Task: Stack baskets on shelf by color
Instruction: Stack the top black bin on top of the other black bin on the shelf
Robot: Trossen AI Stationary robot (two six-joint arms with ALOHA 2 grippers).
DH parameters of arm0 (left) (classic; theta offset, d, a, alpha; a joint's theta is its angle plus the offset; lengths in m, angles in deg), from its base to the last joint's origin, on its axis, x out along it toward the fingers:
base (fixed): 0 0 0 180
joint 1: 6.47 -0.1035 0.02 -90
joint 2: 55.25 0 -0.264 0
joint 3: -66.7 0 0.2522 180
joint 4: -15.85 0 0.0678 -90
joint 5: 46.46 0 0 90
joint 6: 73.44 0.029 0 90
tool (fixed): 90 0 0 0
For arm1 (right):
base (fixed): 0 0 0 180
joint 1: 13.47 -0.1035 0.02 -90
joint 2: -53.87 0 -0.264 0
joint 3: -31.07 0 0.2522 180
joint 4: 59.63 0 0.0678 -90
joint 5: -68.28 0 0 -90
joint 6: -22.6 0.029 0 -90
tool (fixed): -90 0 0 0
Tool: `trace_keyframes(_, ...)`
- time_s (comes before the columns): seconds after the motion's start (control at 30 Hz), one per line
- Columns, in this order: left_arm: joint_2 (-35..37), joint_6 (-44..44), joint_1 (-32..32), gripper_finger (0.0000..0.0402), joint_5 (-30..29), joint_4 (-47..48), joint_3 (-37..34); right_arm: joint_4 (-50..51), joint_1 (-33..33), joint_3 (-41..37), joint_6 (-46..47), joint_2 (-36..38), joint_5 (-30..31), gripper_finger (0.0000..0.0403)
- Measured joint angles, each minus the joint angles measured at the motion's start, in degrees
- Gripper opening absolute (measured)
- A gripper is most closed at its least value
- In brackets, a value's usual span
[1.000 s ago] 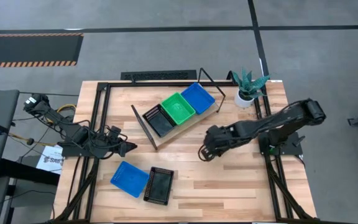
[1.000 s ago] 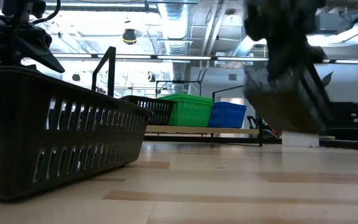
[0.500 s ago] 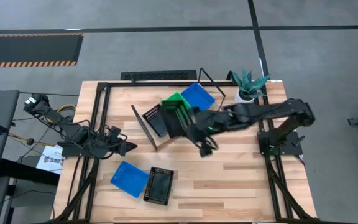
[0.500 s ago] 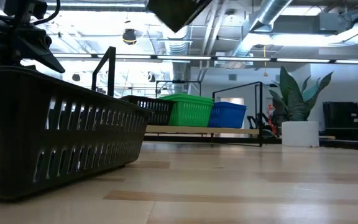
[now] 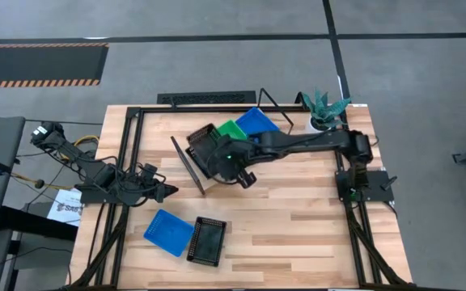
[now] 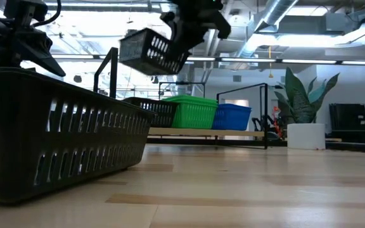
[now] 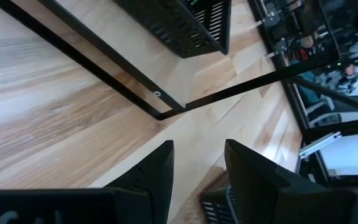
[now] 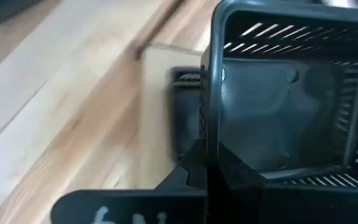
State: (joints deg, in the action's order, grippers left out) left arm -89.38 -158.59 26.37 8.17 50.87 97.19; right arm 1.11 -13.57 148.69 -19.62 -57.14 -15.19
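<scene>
Low view: nearest the camera, a black basket point(image 6: 56, 136) is sitting on the desk point(image 6: 246, 190), filling the near left of the picture. In the high view this same black basket point(image 5: 206, 241) is lying at the near edge of the desk point(image 5: 298, 226), just beside a blue basket point(image 5: 168, 232).

A little farther in, the left gripper point(image 5: 167, 192) is hovering low over the left side of the desk, well apart from the shelf; in the left wrist view its fingers point(image 7: 157, 177) are standing slightly apart with nothing between them.

Farther back, the right gripper point(image 5: 235, 162) is reaching across from the right and is holding a second black basket point(image 5: 210, 145) in the air above the left end of the shelf point(image 5: 217, 179). In the right wrist view its fingers point(image 8: 197, 171) are clamped on the rim of that black basket point(image 8: 278, 106), and in the low view the held basket point(image 6: 149, 52) is hanging tilted above the row on the shelf.

On the shelf point(image 6: 201, 132) a black basket point(image 6: 154, 111), a green basket point(image 6: 194, 111) and a blue basket point(image 6: 232, 116) are standing side by side. Beyond them, a white plant pot point(image 6: 306, 135) is standing at the far right corner.
</scene>
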Motion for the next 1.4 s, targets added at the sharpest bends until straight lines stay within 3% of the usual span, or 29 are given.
trace_keyframes(0.53,0.0,-0.2,0.0,0.013,0.0,1.8,0.0,-1.4,3.0,0.0,-7.5,-3.7,-2.4,0.0009)
trace_keyframes(1.1,0.0,0.1,0.0,0.013,-0.6,2.5,0.0,-3.9,4.2,-0.3,-7.8,-3.7,-5.7,0.0014)
trace_keyframes(1.4,0.0,0.2,0.0,0.013,-1.1,2.6,0.0,-3.3,4.3,-0.3,-8.7,-7.4,-5.5,0.0014)
